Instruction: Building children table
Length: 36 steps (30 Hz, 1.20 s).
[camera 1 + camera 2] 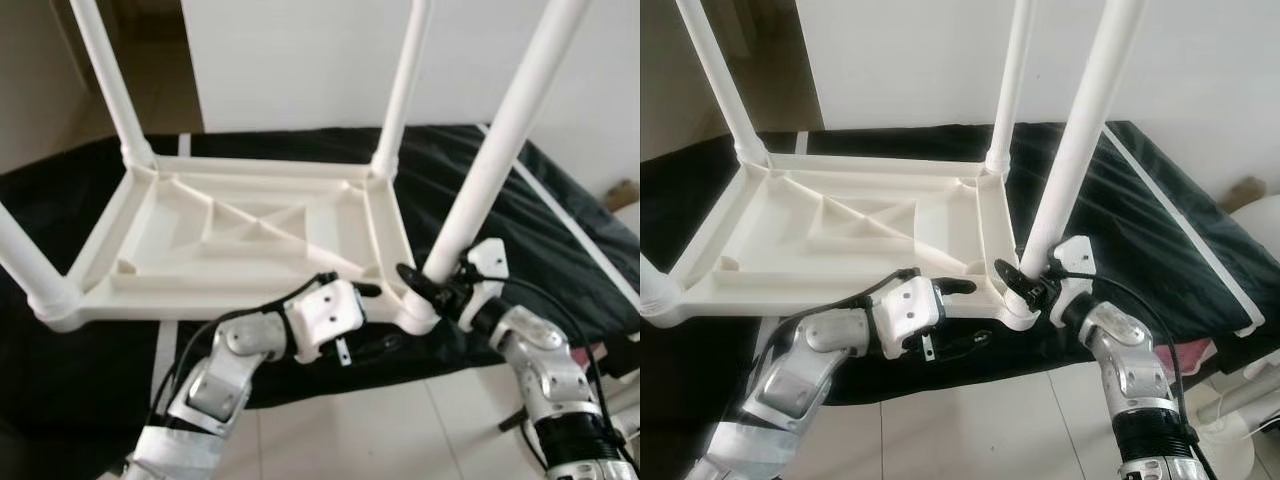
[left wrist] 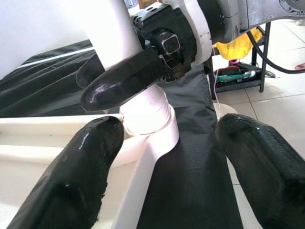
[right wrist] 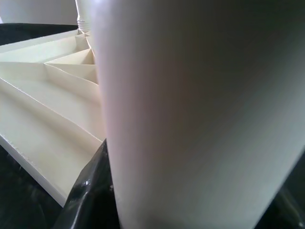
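Gripping the near-right leg (image 1: 497,150) just above its socket, the right tool (image 1: 425,283) clamps it while the left tool (image 2: 162,157) gapes wide beside that corner of the upturned tabletop (image 1: 250,235) on black cloth (image 1: 560,230).

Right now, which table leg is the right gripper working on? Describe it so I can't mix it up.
On the black sheet lies an upturned white plastic tabletop with four legs pointing up. The one you want is the near-right corner leg, closest to the robot. It alone has the right gripper clamped round its base.
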{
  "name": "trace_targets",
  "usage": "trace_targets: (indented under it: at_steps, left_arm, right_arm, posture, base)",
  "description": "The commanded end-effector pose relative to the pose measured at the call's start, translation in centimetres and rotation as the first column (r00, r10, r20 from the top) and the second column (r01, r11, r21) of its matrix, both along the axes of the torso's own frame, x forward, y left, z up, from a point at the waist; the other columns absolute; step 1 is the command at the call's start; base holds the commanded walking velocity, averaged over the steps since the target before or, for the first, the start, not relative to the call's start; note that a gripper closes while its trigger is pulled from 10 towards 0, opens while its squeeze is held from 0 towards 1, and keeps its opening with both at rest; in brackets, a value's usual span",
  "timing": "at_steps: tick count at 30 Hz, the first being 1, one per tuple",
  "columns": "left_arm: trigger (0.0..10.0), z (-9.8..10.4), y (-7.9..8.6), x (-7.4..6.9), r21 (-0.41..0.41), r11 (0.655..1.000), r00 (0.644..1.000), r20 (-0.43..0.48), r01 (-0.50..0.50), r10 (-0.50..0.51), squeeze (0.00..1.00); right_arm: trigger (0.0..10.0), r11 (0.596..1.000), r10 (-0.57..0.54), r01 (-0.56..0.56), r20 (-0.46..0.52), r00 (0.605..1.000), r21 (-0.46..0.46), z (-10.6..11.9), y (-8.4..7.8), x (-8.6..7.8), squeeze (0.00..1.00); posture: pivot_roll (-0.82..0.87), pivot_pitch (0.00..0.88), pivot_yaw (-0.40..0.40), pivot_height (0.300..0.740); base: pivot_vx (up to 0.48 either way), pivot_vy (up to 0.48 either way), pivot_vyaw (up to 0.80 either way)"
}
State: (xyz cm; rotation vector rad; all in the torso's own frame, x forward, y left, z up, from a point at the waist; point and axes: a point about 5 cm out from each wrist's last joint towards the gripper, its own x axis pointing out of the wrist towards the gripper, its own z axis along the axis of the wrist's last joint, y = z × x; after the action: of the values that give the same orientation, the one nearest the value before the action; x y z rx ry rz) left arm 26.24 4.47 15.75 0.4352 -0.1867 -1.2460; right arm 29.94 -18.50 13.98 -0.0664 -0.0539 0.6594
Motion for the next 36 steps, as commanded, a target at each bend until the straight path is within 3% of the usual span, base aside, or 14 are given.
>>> trace_targets:
  at_steps: [1,12,17,21,22,28,32,36]
  left_arm:
    - [10.0,0.1,-0.1,0.0,-0.036,0.998,0.998,0.007,-0.060,0.060,0.00]
    - [10.0,-0.1,-0.3,0.1,-0.045,0.996,0.997,-0.016,-0.073,0.073,0.00]
    - [10.0,-0.4,-0.4,0.1,-0.044,0.995,0.996,-0.045,-0.084,0.083,0.00]
    - [10.0,-0.5,-0.4,0.2,-0.046,0.995,0.994,-0.060,-0.093,0.090,0.00]
    - [10.0,-0.7,-0.4,0.2,-0.046,0.993,0.992,-0.073,-0.104,0.101,0.00]
    - [10.0,-0.7,-0.4,0.3,-0.051,0.992,0.991,-0.075,-0.115,0.112,0.00]
    - [10.0,-0.5,-0.3,0.5,-0.072,0.989,0.990,-0.071,-0.130,0.125,0.00]
    - [10.0,-0.6,-0.3,0.6,-0.055,0.989,0.988,-0.080,-0.135,0.130,0.00]
  right_arm:
    - [10.0,1.000,0.022,-0.023,-0.060,0.998,-0.002,-1.2,0.2,-0.4,0.00]
    - [10.0,0.998,-0.051,0.054,-0.097,0.994,0.028,-1.4,0.5,-1.0,0.00]
    - [10.0,0.972,-0.235,0.236,-0.065,0.970,0.000,-1.5,0.2,-1.1,0.00]
    - [10.0,0.954,-0.299,0.298,-0.061,0.952,-0.015,-1.5,0.1,-1.2,0.00]
    - [10.0,0.926,-0.378,0.377,-0.088,0.922,-0.022,-1.8,0.2,-1.5,0.00]
    - [10.0,0.877,-0.479,0.481,-0.117,0.870,-0.012,-2.2,0.5,-1.7,0.00]
    - [10.0,0.768,-0.630,0.640,-0.147,0.762,0.028,-2.6,1.4,-2.2,0.00]
    - [10.0,0.729,-0.669,0.683,-0.169,0.724,0.037,-2.7,2.1,-2.3,0.00]
  posture:
    - [0.00,0.025,-0.065,0.740]
    - [0.00,0.026,-0.066,0.740]
    - [-0.01,0.028,-0.071,0.740]
    - [-0.01,0.029,-0.071,0.740]
    - [-0.01,0.028,-0.071,0.740]
    - [-0.01,0.024,-0.073,0.740]
    - [-0.01,0.015,-0.074,0.740]
    - [-0.01,0.013,-0.073,0.740]
  base:
    - [0.000,0.000,0.00]
    - [0.000,0.000,0.00]
    - [0.000,0.000,0.00]
    - [0.000,0.000,0.00]
    - [0.000,0.000,0.00]
    - [0.000,0.000,0.00]
    - [0.000,0.000,0.00]
    - [0.000,0.000,0.00]
